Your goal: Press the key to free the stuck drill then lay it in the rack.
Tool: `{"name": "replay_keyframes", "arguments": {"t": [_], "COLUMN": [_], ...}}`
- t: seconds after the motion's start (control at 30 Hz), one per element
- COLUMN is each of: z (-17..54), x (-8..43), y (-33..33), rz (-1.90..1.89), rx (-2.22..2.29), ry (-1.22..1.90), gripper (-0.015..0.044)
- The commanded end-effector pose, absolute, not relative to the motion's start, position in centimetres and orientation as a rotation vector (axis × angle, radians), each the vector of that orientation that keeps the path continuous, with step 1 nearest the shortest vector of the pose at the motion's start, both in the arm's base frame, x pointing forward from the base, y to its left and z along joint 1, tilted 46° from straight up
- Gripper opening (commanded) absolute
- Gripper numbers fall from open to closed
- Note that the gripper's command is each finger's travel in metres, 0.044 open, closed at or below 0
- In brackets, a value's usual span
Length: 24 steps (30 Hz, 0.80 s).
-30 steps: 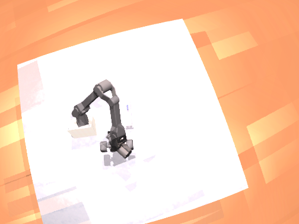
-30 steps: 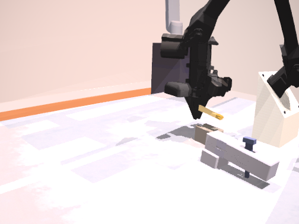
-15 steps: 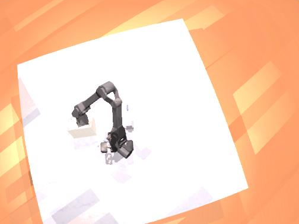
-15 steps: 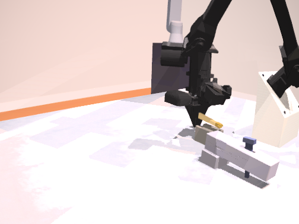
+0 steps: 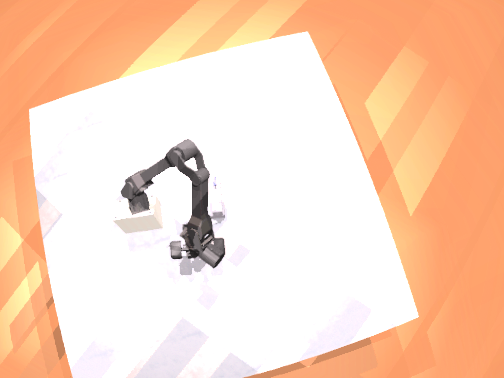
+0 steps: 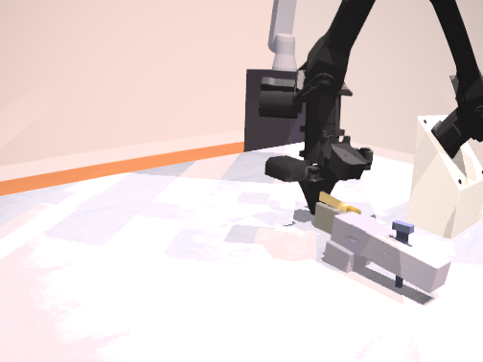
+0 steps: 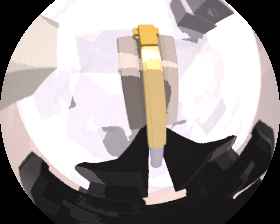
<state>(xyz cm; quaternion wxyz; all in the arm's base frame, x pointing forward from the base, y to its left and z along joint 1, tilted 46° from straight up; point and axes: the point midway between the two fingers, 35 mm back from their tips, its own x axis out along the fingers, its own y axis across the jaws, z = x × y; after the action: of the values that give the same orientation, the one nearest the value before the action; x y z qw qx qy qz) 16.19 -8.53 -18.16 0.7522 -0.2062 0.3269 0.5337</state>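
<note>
My gripper (image 6: 313, 206) (image 7: 156, 150) points down and is shut on the drill (image 6: 336, 202) (image 7: 153, 95), a yellow-orange bar with a grey shank. The shank is between the fingertips. The drill lies lengthwise over the groove of the rack (image 6: 324, 217) (image 7: 130, 95), a grey-brown block with two raised sides. It shows at or just above the rack's top; whether it touches is unclear. The light grey housing (image 6: 379, 245) (image 7: 192, 17) stands beyond the rack. The dark blue key (image 6: 402, 227) goes through it, with its head above the top and its lower end showing underneath.
The arm's cream wedge base (image 5: 145, 223) (image 6: 428, 191) (image 7: 30, 60) stands to the side of the rack and housing. The white table (image 5: 300, 174) carries everything. A grey robot arm (image 6: 285, 18) on a dark pedestal (image 6: 268, 128) is in the background.
</note>
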Motion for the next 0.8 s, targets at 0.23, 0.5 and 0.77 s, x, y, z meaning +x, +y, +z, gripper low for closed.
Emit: {"name": "replay_keyframes", "arguments": {"t": [0.23, 0.5, 0.77], "z": [-18.1, -18.1, -15.4], "x": [16.2, 16.2, 15.2], "y": [-8.6, -8.6, -10.9], "rz": [1.165, 1.165, 1.162], "rx": [-0.45, -0.45, -0.444], "ry": [0.714, 0.714, 0.714], "gripper": [0.0236, 0.044, 0.044]}}
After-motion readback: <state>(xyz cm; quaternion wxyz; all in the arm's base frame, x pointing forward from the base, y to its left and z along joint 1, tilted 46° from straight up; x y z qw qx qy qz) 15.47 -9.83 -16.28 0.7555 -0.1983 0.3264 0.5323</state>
